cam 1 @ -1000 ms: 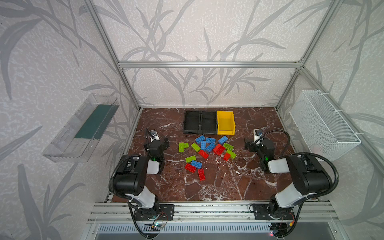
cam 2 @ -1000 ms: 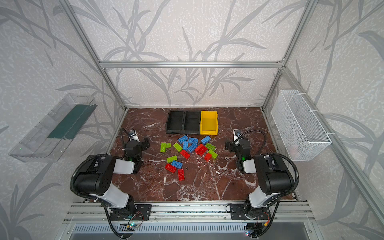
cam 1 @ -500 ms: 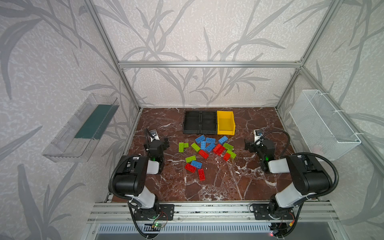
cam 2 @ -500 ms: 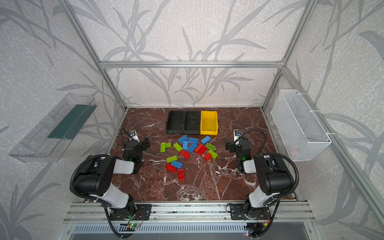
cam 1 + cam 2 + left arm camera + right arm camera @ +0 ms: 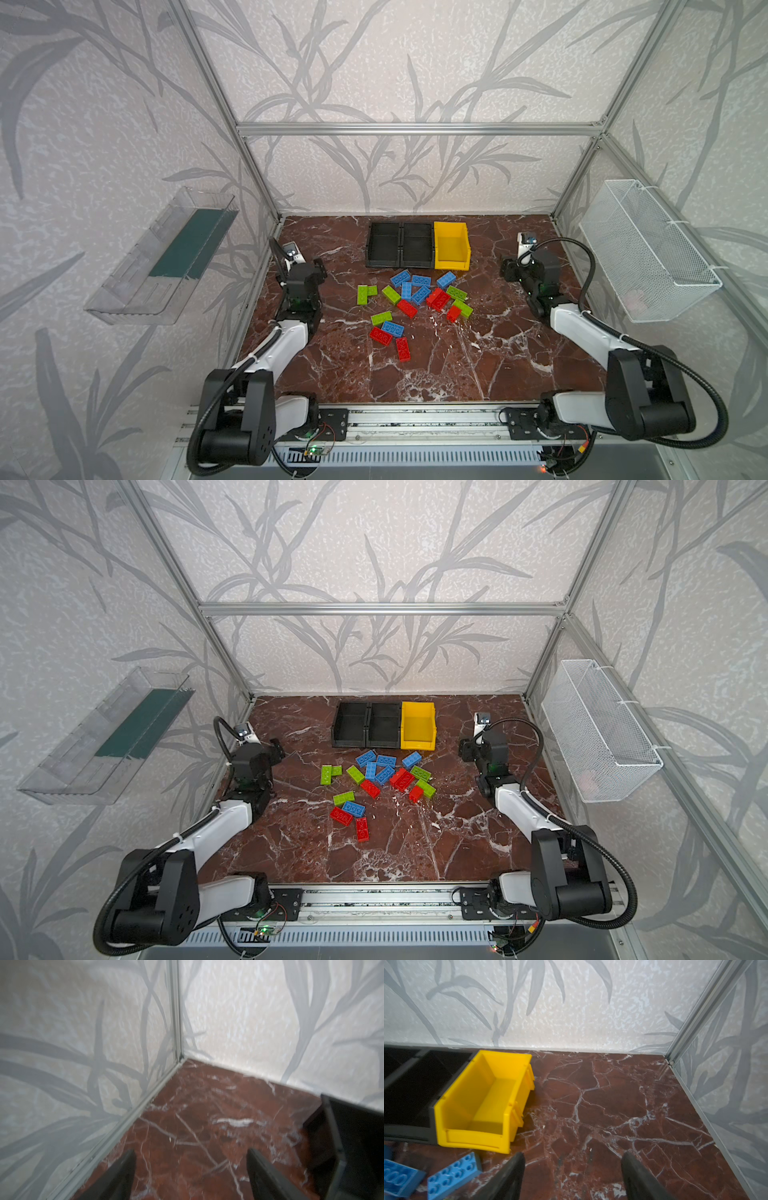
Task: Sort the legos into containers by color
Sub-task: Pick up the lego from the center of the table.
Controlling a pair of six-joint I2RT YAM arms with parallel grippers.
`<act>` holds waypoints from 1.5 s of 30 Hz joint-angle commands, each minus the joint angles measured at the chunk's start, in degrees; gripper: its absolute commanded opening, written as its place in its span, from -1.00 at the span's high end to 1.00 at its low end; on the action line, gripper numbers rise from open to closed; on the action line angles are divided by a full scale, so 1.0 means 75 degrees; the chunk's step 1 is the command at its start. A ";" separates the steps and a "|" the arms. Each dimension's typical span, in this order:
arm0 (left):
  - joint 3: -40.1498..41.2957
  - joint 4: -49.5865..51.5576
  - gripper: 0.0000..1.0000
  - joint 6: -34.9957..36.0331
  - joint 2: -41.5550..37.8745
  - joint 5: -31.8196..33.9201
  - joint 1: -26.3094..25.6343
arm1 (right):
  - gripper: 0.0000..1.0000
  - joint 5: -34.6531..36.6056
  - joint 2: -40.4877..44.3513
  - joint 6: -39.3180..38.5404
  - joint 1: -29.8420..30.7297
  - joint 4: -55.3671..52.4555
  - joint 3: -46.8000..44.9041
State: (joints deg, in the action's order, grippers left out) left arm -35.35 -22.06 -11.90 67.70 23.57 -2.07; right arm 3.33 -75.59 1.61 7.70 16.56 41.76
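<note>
We see left gripper (image 5: pixel 191 1154) spread, empty | right gripper (image 5: pixel 573 1156) spread, empty | red, blue, lime studded plastic bricks (image 5: pixel 419 293) loose on table

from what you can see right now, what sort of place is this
Probably a robot test or data-collection cell, not a home. An aluminium frame with wallpapered panels boxes in a marble-look tabletop, two robot arms sit on a front rail, and loose legos lie before three sorting bins.

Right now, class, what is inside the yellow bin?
Nothing: the yellow bin shows only its own bare floor and walls, in the right wrist view and both top views. No legos are in it. Its front lip hides a thin strip of floor behind it.
</note>
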 commanded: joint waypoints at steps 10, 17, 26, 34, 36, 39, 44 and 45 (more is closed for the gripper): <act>-0.0688 0.4763 -0.79 -0.2468 -0.0641 -0.1850 -0.0497 | -0.51 -0.0460 0.0221 0.0796 0.1712 -0.5579 0.0868; -0.0735 0.4671 -0.79 -0.2361 -0.0184 -0.2498 -0.0730 | -0.47 -0.1042 -0.1175 0.0306 0.1817 -0.6217 0.1403; -0.1149 0.4274 -0.77 -0.2564 0.0901 -0.2987 -0.0739 | -0.47 -0.1079 -0.2634 -0.0601 0.2149 -0.6749 0.2389; -0.1168 0.4182 -0.78 -0.2666 0.1292 -0.3201 -0.0734 | -0.50 -0.0545 -0.3454 -0.0936 0.2382 -0.6814 0.2801; -0.1260 0.4196 -0.78 -0.2644 0.1365 -0.3254 -0.0736 | -0.46 -0.0406 -0.3682 -0.1025 0.2373 -0.6807 0.2999; -0.1339 0.4259 -0.78 -0.2631 0.1483 -0.3333 -0.0736 | -0.38 -0.0488 -0.3951 -0.1170 0.2377 -0.6786 0.3234; -0.1356 0.4278 -0.76 -0.2654 0.1644 -0.3465 -0.0747 | -0.02 -0.0724 -0.4071 -0.1210 0.2381 -0.6672 0.3361; -0.1356 0.4278 -0.76 -0.2649 0.1687 -0.3513 -0.0755 | 0.08 -0.0786 -0.3973 -0.1211 0.2375 -0.6672 0.3303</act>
State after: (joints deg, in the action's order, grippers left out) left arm -44.29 9.41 -31.11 79.53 -1.67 -7.46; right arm -1.41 -105.82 -6.66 25.54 -32.58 65.95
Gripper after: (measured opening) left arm 0.882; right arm 0.494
